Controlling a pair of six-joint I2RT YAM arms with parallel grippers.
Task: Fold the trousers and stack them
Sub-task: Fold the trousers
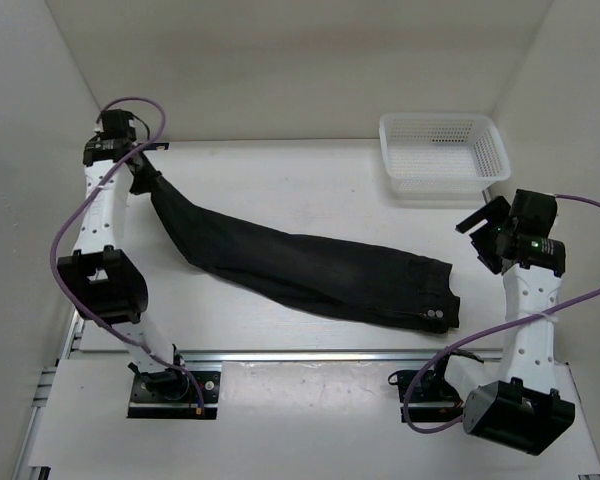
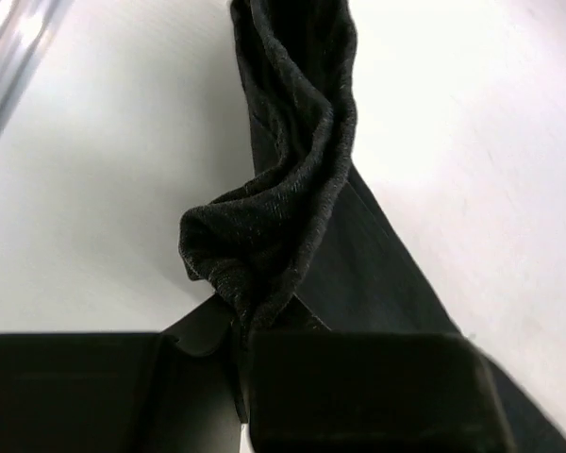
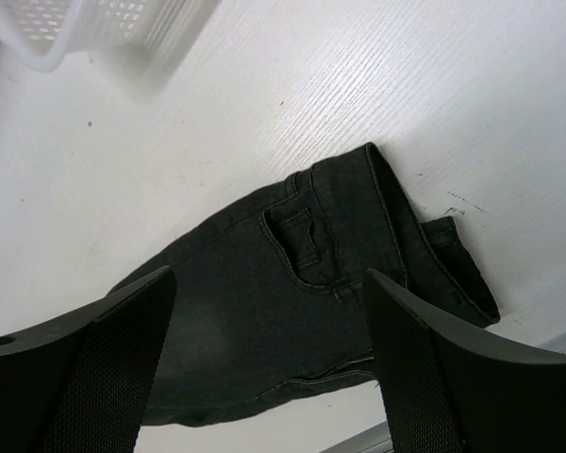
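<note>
Trousers (image 1: 310, 265) lie full length from the desk's (image 1: 280, 190) far-left corner toward its near-right edge, leg end clamped in the left gripper (image 1: 140, 165), right gripper (image 1: 485, 235) spread empty above the waistband; crosswise folding and stacking judged outstanding.

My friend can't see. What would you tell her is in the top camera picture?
Black trousers lie stretched across a white table, with the left tool shut on the leg end at the far left. The right tool hangs open near the waistband, and a white basket sits at the far right.
</note>
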